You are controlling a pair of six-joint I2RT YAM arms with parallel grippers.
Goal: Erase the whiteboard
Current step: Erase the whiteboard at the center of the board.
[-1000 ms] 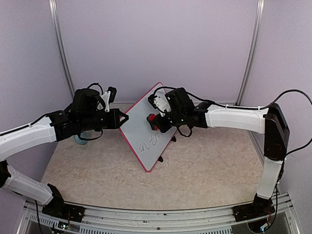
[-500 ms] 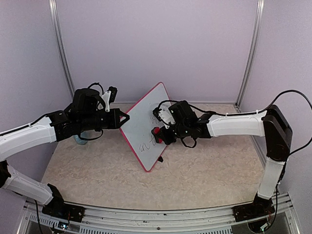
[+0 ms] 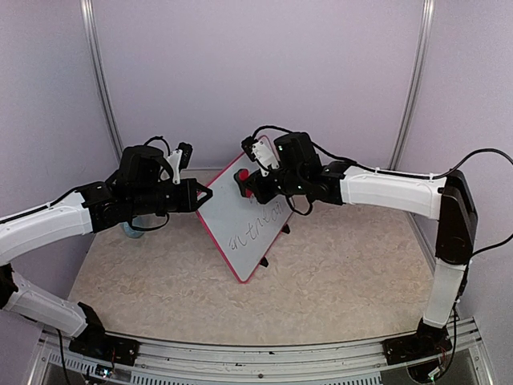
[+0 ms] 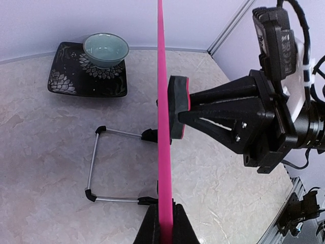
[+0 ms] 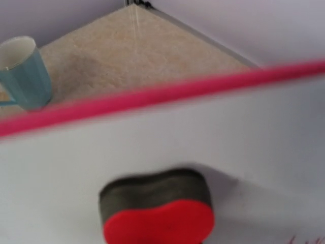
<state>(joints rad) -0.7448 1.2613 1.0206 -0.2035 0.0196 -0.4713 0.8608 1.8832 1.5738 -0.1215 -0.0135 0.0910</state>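
The whiteboard stands tilted on its feet in the middle of the table, between my two claws. My left claw is at its left edge. My right claw is in front of its white face, at the far upper part.

I count one whiteboard, one red eraser, one blue mug, one green bowl on one black plate, and two claws. Dark handwriting is on the near, lower part of the board.

My left claw is closed almost fully and it pinches the pink frame of the board. My right claw is also closed tight, on the eraser. The grey pad of the eraser presses flat on the white surface, above the handwriting and apart from it.
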